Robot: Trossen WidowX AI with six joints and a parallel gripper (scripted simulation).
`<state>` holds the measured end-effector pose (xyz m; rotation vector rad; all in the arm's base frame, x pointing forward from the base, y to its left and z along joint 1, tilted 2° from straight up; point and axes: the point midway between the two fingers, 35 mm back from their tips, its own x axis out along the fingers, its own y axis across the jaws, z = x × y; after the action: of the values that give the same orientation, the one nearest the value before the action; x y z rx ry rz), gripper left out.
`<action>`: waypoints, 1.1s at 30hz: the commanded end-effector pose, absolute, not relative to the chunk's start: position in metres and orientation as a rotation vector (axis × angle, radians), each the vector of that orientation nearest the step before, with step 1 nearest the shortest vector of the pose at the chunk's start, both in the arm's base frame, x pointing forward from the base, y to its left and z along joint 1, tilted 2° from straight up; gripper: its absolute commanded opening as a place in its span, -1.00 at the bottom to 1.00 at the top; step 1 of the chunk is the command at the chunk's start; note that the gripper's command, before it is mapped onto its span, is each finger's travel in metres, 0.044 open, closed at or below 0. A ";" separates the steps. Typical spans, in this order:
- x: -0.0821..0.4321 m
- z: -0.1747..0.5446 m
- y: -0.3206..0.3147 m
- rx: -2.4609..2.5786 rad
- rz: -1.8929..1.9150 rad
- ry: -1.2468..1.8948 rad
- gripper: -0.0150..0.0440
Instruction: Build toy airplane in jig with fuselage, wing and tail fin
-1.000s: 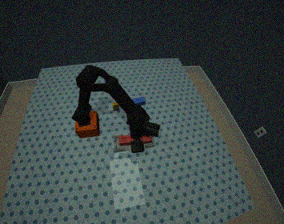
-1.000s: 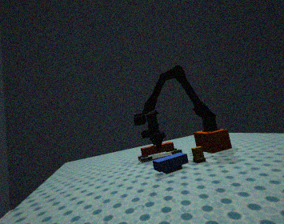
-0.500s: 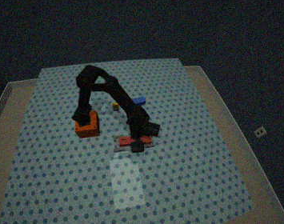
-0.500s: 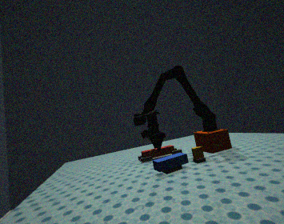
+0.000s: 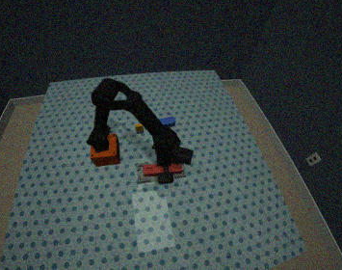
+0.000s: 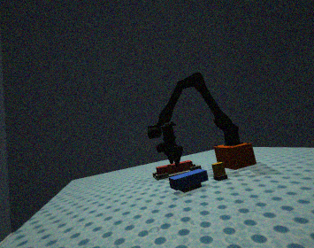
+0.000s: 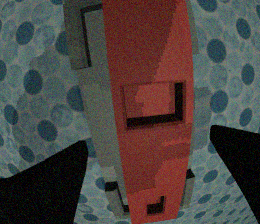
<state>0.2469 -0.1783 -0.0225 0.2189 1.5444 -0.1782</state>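
Observation:
The red fuselage lies lengthwise in the grey jig. It looks level, but I cannot tell whether it is fully down. Its large wing socket and small tail socket face up and are empty. My gripper is open, with its fingers low on either side of the fuselage and a gap on each side. The blue wing and the yellow tail fin stand apart from the jig.
The orange arm base stands to the left of the jig in the top view. The wing and the tail fin are behind the jig in that view. A pale rectangular patch lies on the dotted cloth in front of the jig.

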 end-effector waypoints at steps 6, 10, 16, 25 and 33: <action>0.246 0.080 -0.181 0.210 -0.180 1.535 1.00; 0.250 0.080 -0.184 0.210 -0.180 1.534 1.00; 0.253 0.075 -0.186 0.051 -0.026 1.541 1.00; 0.260 0.076 -0.178 0.051 -0.026 1.540 1.00; 0.324 0.077 -0.070 0.058 -0.019 1.534 1.00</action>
<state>0.3043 -0.1176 0.0793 0.0551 1.5245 -0.0268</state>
